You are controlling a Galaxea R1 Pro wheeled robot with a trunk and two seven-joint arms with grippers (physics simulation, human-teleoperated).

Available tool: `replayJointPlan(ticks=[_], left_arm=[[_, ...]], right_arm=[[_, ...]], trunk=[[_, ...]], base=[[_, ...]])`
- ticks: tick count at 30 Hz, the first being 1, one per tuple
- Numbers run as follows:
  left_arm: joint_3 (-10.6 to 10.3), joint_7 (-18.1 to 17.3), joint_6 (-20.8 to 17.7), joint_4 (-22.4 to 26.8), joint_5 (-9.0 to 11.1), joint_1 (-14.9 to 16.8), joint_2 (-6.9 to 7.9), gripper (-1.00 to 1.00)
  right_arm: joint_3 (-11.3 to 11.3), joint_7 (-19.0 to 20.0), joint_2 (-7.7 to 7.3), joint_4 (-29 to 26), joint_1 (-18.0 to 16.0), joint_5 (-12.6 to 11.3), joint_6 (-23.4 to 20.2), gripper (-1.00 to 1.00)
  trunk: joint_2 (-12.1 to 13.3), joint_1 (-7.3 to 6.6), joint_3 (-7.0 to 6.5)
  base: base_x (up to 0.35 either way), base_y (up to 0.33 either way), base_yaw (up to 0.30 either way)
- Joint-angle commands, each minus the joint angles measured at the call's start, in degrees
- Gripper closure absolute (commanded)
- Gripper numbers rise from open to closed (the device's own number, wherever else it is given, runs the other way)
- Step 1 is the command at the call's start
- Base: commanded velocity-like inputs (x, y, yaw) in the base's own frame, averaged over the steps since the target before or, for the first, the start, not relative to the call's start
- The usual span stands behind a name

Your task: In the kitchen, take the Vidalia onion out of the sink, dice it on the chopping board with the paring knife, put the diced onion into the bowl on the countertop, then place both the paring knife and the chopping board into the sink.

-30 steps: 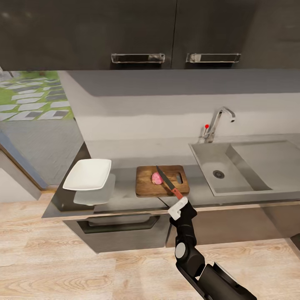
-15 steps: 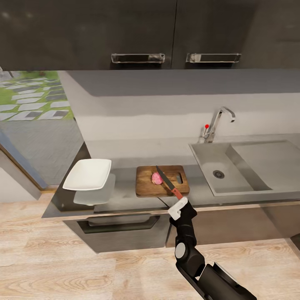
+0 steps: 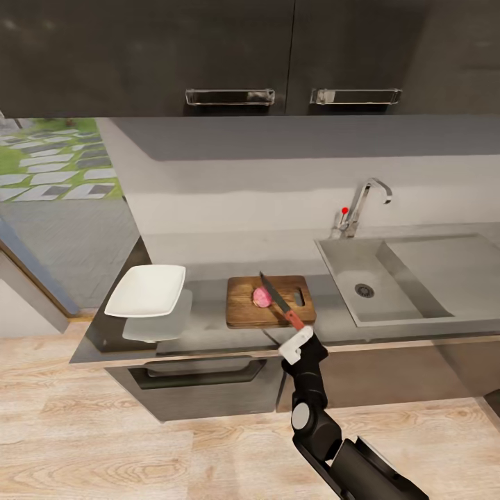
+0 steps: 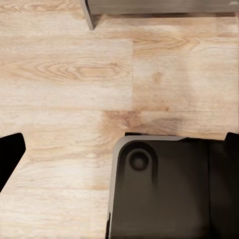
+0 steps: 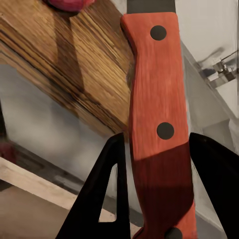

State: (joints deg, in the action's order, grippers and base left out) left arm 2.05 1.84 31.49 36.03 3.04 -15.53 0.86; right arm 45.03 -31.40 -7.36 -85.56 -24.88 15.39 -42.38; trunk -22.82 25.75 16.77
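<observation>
The pinkish-red Vidalia onion [image 3: 261, 297] sits whole on the dark brown chopping board [image 3: 244, 305], on the grey countertop [image 3: 208, 326] left of the sink [image 3: 444, 267]. My right gripper [image 3: 297, 337] is shut on the paring knife's red handle [image 3: 295, 321] at the counter's front edge. The dark blade [image 3: 273, 292] slants over the onion's right side. In the right wrist view the handle [image 5: 152, 119] runs between both black fingers [image 5: 107, 194], with the board [image 5: 69, 59] and a sliver of onion [image 5: 69, 4] beyond. The white bowl [image 3: 146, 290] stands left of the board. My left gripper [image 4: 119, 144] hangs open over the floor.
The chrome tap [image 3: 362, 203] with its red knob [image 3: 344, 210] rises behind the sink. Dark wall cabinets [image 3: 229, 55] hang above. A grey drawer front [image 3: 201, 378] lies below the counter edge. Pale wood floor [image 4: 74, 74] and my dark base [image 4: 164, 189] lie under the left wrist.
The right gripper and knife have lifted very slightly, the blade tip rising a little above the onion. Everything else is unmoved.
</observation>
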Motion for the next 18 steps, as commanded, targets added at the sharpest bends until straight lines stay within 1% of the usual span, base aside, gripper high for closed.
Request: replayJointPlan(ticks=[1,2,5,6,8,11,14,15,16,17,18], left_arm=[[-0.1,0.1,0.1,-0.1,0.3,0.0,0.02,-1.0],[-0.1,0.1,0.1,-0.4,0.3,0.0,0.02,-1.0],[-0.1,0.0,0.1,-0.5,0.3,0.0,0.01,-1.0],[-0.1,0.0,0.1,-0.5,0.3,0.0,-0.01,-1.0],[-0.1,0.0,0.1,-0.5,0.3,0.0,0.01,-1.0],[-0.1,0.0,0.1,-0.5,0.2,0.0,0.01,-1.0],[-0.1,0.0,0.1,-0.5,0.2,0.0,0.0,-1.0],[-0.1,0.0,0.1,-0.5,0.2,0.0,-0.02,-1.0],[-0.1,0.0,0.1,-0.5,0.2,0.0,-0.02,-1.0],[-0.1,0.0,0.1,-0.5,0.2,0.0,0.0,-1.0],[-0.1,0.0,0.1,-0.5,0.2,0.0,0.0,-1.0]], right_arm=[[0.1,-0.2,-0.02,-0.4,-0.1,0.0,-0.3,1.0],[-1.4,-0.2,0.06,-1.4,-0.1,0.0,-0.3,1.0],[-7.2,0.1,0.56,-2.6,-0.1,-0.1,-0.3,1.0],[-7.9,0.2,0.81,-2.7,-0.1,0.0,-0.3,1.0],[-9.6,0.3,1.81,-3.0,-0.1,0.1,-0.3,1.0],[-10.4,0.4,2.56,-3.2,-0.1,0.4,-1.1,1.0],[-10.6,0.5,3.08,-3.2,-0.3,0.8,-4.0,1.0],[-10.7,0.6,3.6,-3.2,-0.4,0.9,-5.3,1.0],[-10.7,0.6,3.91,-3.2,-0.5,1.0,-5.8,1.0],[-10.7,0.6,4.64,-3.2,-0.6,1.4,-6.6,1.0],[-10.7,0.7,5.02,-3.2,-0.7,1.7,-6.9,1.0]], trunk=[[-0.1,0.04,0.09],[-0.1,0.04,0.09],[-0.1,0.04,0.09],[-0.1,0.04,0.09],[-0.1,0.04,0.09],[-0.1,0.04,0.09],[-0.1,0.04,0.09],[-0.1,0.04,0.09],[-0.1,0.04,0.09],[-0.1,0.04,0.09],[-0.1,0.04,0.09]], base=[[0.0,0.0,0.0],[0.0,0.0,0.0],[0.0,0.0,0.0],[0.0,0.0,0.0],[0.0,0.0,0.0],[0.0,0.0,0.0],[0.0,0.0,0.0],[0.0,0.0,0.0],[0.0,0.0,0.0],[0.0,0.0,0.0],[0.0,0.0,0.0]])
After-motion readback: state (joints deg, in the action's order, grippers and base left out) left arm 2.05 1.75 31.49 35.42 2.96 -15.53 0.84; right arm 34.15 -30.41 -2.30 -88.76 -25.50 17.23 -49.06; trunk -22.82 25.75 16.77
